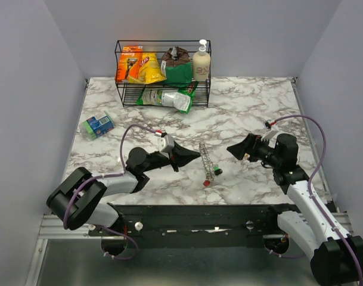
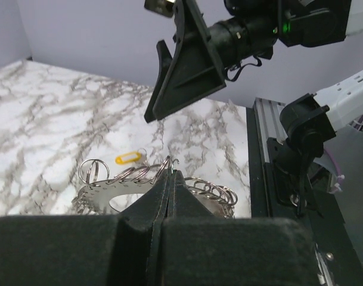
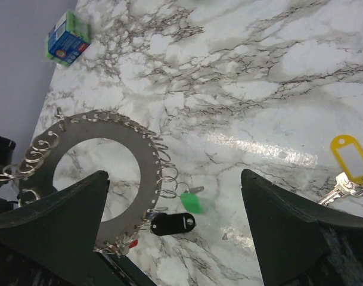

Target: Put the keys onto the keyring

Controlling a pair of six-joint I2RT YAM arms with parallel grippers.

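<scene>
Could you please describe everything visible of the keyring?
The keyring is a flat grey metal disc with a round hole, small wire loops strung along its outer edge. Keys with green, black and red heads hang from one side. From above it shows edge-on; the shut left tool apparently pinches its rim.

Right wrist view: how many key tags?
4: green tag and black tag at the ring's lower right edge; red tag at its bottom, partly hidden; yellow tag apart, far right. Others may be hidden.
</scene>
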